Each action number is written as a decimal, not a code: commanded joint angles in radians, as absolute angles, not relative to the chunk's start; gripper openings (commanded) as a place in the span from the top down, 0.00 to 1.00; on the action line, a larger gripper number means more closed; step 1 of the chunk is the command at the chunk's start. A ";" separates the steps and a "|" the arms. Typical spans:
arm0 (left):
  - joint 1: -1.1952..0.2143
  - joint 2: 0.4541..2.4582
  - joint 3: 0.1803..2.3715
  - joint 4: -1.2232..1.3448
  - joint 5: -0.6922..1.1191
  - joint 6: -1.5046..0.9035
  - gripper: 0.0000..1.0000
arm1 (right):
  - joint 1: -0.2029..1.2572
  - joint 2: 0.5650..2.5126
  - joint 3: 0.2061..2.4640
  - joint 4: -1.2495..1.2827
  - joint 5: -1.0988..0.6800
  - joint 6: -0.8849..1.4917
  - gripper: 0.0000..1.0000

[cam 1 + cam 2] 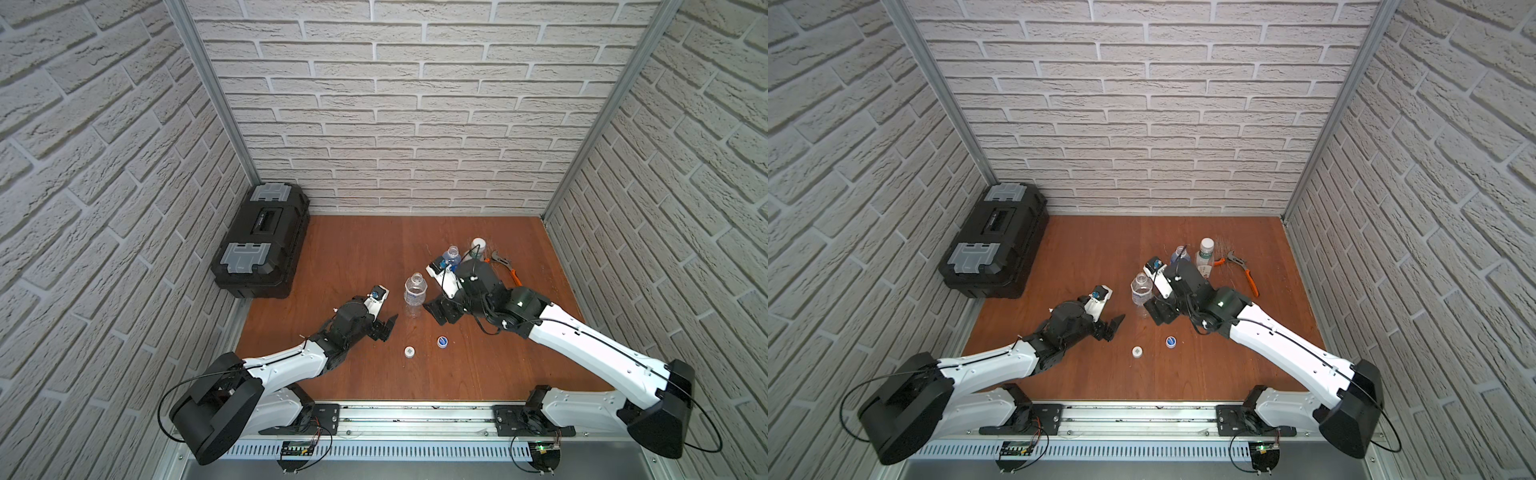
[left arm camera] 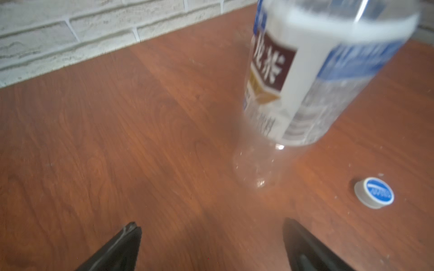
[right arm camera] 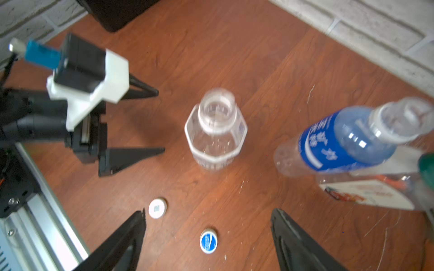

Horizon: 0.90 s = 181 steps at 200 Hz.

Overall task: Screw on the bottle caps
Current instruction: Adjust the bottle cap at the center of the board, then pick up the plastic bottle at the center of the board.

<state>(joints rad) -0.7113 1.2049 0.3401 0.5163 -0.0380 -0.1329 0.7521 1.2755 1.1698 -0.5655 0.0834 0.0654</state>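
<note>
Both jaws open, empty. Bottle [image 1: 415, 291] mid-frame has no cap. Next: grab that bottle; the white cap [image 1: 409, 351] below it is maybe its match.

Wood-look table, clear plastic bottles, rough brick walls

The table [image 1: 353, 257] shows a smooth red-brown wood grain with fine scratches and a weak shine. The white-labelled bottle [image 3: 216, 131] and the blue-labelled bottle [image 3: 340, 140] are clear glossy plastic. The white cap [image 3: 157, 208] and the blue cap [image 3: 208, 241] look like smooth plastic. The toolbox [image 1: 262, 241] is matt black plastic; the walls [image 1: 415, 104] are rough, brick-textured and matt; the rail [image 1: 415, 415] is bare metal.
</note>
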 commanded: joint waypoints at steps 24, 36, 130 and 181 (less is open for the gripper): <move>-0.690 1.195 0.318 0.731 0.027 -0.086 0.02 | 0.756 1.434 1.293 -0.489 0.106 0.027 0.18; -0.687 1.191 0.307 0.752 0.036 -0.075 0.02 | 0.754 1.470 1.314 -0.479 0.112 0.031 0.22; -0.641 1.146 0.263 0.856 0.120 -0.035 0.02 | 0.736 1.545 1.364 -0.479 0.105 0.107 0.75; -0.643 1.154 0.264 1.021 0.306 0.030 0.02 | 0.739 1.379 1.317 -0.432 0.058 0.165 0.78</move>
